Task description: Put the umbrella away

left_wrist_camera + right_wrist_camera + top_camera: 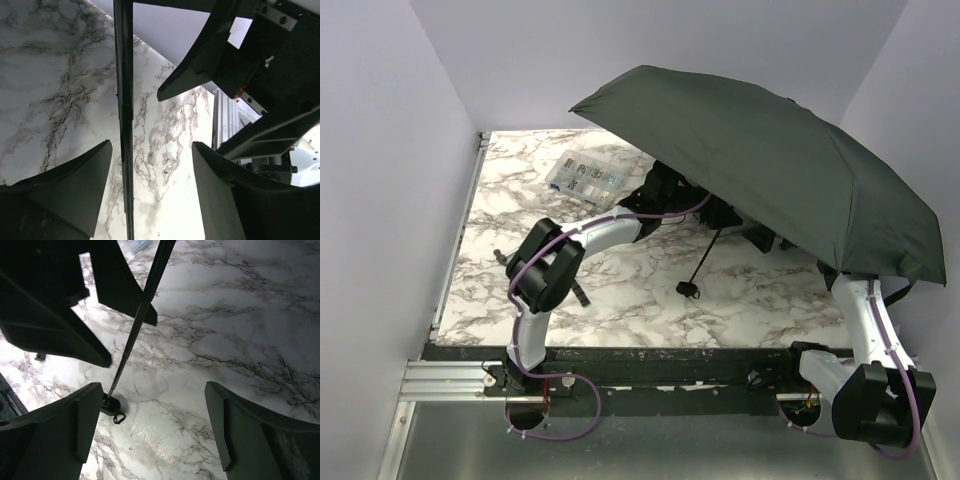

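Observation:
The umbrella [770, 160] stands open, its dark canopy spread over the back right of the table. Its thin black shaft [708, 250] slants down to the knob handle [688, 288], which rests on the marble. In the left wrist view the shaft [124, 125] runs between the fingers of my left gripper [151, 150], nearer the left finger and touching neither; the gripper is open. My right gripper [152, 390] is open and empty above the marble, with the shaft [132, 335] and handle [110, 405] by its left finger. The canopy hides most of both grippers from above.
A clear plastic compartment box [585, 178] lies at the back of the marble table [620, 300]. A small dark object [498, 257] sits near the left edge. White walls close in on three sides, and a metal rail [440, 380] runs along the near edge.

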Robot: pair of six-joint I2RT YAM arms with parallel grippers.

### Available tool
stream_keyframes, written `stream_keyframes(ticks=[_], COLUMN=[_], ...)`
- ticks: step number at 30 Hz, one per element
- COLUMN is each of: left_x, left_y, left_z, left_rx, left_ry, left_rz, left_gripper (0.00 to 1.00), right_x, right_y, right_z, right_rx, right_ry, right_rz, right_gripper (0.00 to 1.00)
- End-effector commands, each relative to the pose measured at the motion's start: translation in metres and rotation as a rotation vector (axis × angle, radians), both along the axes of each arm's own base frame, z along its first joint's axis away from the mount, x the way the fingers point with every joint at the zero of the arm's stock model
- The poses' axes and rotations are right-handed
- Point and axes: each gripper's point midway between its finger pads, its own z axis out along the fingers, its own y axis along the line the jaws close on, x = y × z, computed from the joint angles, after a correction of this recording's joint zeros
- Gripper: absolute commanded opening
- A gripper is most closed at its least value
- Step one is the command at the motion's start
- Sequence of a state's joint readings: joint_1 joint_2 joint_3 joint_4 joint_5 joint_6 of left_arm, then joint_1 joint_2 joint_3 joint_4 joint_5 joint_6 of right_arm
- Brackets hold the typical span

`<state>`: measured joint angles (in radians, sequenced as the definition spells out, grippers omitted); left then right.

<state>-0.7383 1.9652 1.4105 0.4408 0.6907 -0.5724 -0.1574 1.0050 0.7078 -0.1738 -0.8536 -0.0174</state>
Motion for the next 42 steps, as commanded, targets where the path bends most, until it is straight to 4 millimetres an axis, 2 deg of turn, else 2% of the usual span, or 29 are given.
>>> stream_keyframes(ticks=[1, 4, 5, 9, 12, 19, 21, 25, 28, 31, 34, 35, 38, 42], left_x=[0.000, 0.002, 0.002, 0.000, -0.001, -0.002, -0.004, -0.013, -0.025, -0.034, -0.043, -0.047, -0.059, -0.074], left_y=[-0.015, -0.018, -0.018, -0.019, -0.013, 0.026, 0.038, 0.060, 0.072, 0.081, 0.086, 0.086, 0.083, 0.078], left_z=[-0.010, -0.012, -0.012, -0.010, 0.009, 0.100, 0.120, 0.143, 0.148, 0.138, 0.133, 0.132, 0.133, 0.134], left_rx=[0.023, 0.027, 0.025, 0.011, -0.043, -0.207, -0.241, -0.285, -0.300, -0.294, -0.302, -0.305, -0.312, -0.319], left_ry=[0.011, 0.008, 0.007, -0.006, -0.049, -0.218, -0.239, -0.244, -0.248, -0.219, -0.175, -0.163, -0.139, -0.117], left_rz=[-0.017, -0.009, -0.009, -0.016, 0.020, 0.215, 0.270, 0.355, 0.403, 0.451, 0.470, 0.471, 0.459, 0.442], left_gripper=[0.63, 0.51, 0.45, 0.00, 0.00, 0.00, 0.00, 0.00, 0.00, 0.00, 0.00, 0.00, 0.00, 0.00], right_x=[0.003, 0.002, 0.002, 0.000, -0.004, -0.024, -0.030, -0.034, -0.031, -0.028, -0.028, -0.027, -0.030, -0.029], right_y=[-0.001, 0.000, 0.000, 0.003, 0.007, 0.023, 0.028, 0.040, 0.049, 0.056, 0.069, 0.074, 0.106, 0.144], right_z=[0.008, 0.008, 0.008, 0.008, 0.009, 0.015, 0.019, 0.037, 0.072, 0.119, 0.157, 0.165, 0.182, 0.189], right_rx=[0.005, 0.009, 0.009, 0.017, 0.026, 0.062, 0.084, 0.106, 0.127, 0.214, 0.297, 0.319, 0.355, 0.355], right_ry=[-0.005, -0.006, -0.006, -0.004, -0.005, -0.015, -0.007, 0.004, -0.036, -0.060, -0.081, -0.075, -0.072, -0.062], right_rz=[-0.008, 0.001, 0.002, 0.023, 0.057, 0.206, 0.253, 0.333, 0.375, 0.400, 0.435, 0.445, 0.505, 0.535], right_gripper=[0.90, 0.90, 0.91, 0.90, 0.91, 0.90, 0.90, 0.91, 0.91, 0.91, 0.91, 0.91, 0.91, 0.89])
